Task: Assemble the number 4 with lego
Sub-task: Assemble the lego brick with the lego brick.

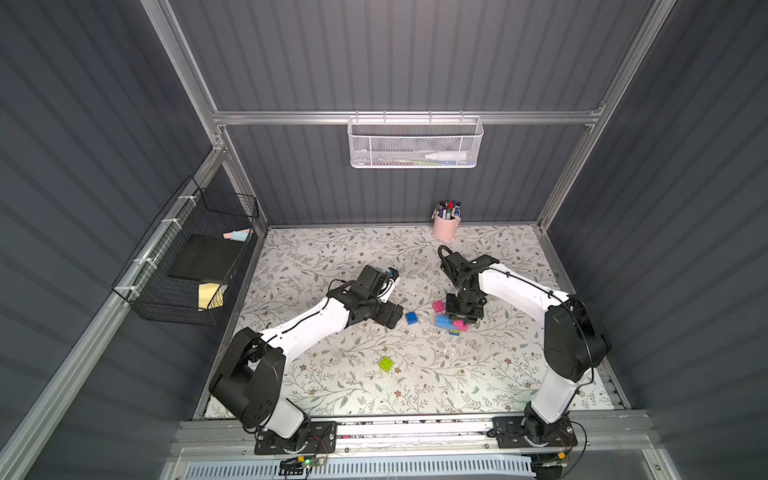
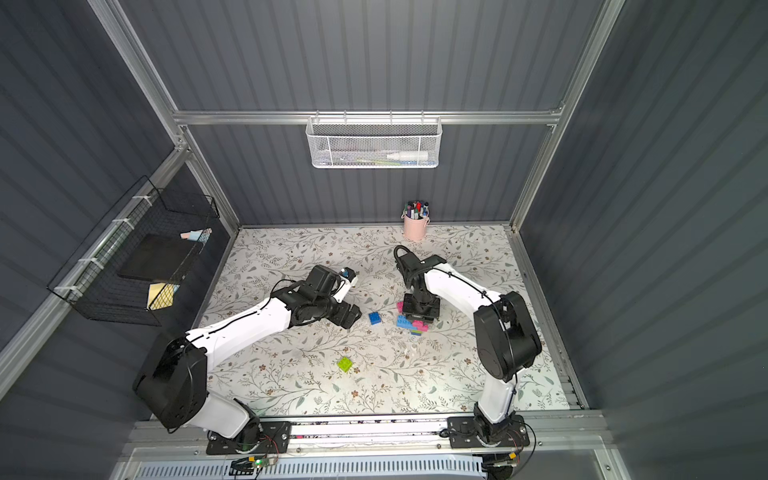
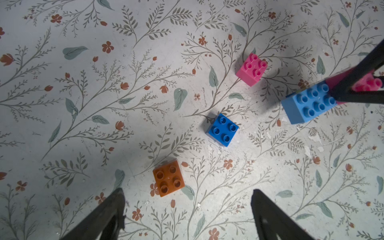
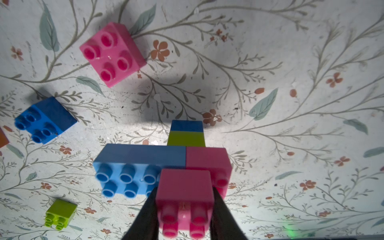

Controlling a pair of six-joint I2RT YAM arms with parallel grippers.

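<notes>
Our right fingers (image 4: 223, 216) pinch a pink brick (image 4: 185, 187) at the top of the half-built 4 (image 4: 139, 160) mid-desk (image 4: 291, 62), probably to press it home; our left fingers (image 3: 104, 218) hang spread near the loose orange brick (image 3: 168, 178), seemingly ready to fetch it.

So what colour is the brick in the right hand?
Pink studded plastic brick; clearest in right wrist view.

Both top views are looking steeply down from high above the near edge, taking in the whole floral table (image 1: 332, 374). The wrist cameras are looking down from close range: both are showing the loose pink brick (image 3: 251, 69) and the dark-blue brick (image 4: 44, 120).
</notes>
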